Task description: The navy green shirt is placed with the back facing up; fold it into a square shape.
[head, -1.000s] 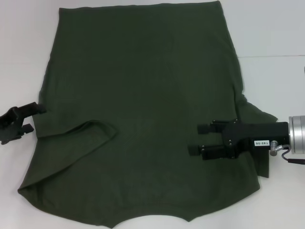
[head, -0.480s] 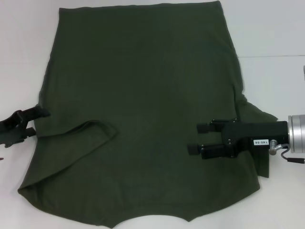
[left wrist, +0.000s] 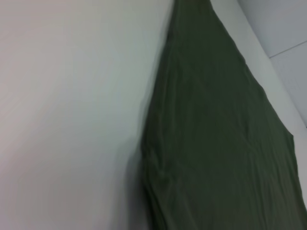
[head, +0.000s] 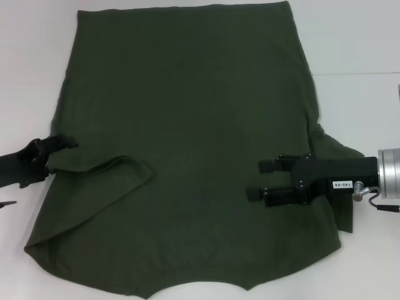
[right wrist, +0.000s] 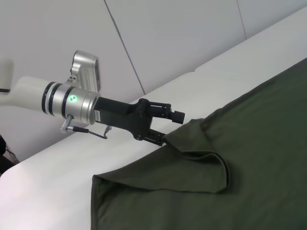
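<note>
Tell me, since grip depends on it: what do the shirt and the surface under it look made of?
The navy green shirt looks like soft matte knit cloth: it wrinkles and folds limply. The table seems smooth, hard and white, faintly glossy, with a panel seam.

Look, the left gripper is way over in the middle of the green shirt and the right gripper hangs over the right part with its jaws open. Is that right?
Not quite. The left gripper is at the left edge of the navy green shirt, not in its middle; the head view and right wrist view show it there. The right gripper does hang over the shirt's right part, jaws open.
</note>
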